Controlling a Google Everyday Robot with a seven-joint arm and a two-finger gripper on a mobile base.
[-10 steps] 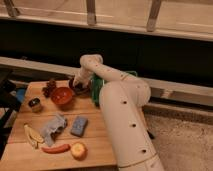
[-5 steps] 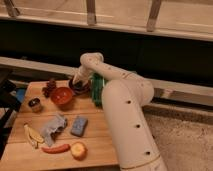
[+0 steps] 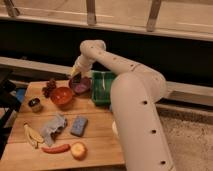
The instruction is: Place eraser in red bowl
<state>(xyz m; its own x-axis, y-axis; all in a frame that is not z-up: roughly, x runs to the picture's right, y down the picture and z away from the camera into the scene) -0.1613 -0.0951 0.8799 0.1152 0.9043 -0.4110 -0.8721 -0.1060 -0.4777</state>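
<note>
maroon bowl | green bin | grapes | blue sponge | chili | apple

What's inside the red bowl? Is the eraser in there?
The red bowl looks empty from here; no eraser shows inside, though its near wall hides some of the bottom. The gripper is over the maroon bowl behind it.

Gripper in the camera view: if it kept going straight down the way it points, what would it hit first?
Probably the maroon bowl: the gripper points down just over its far rim, not over the red bowl. Depth is unclear.
</note>
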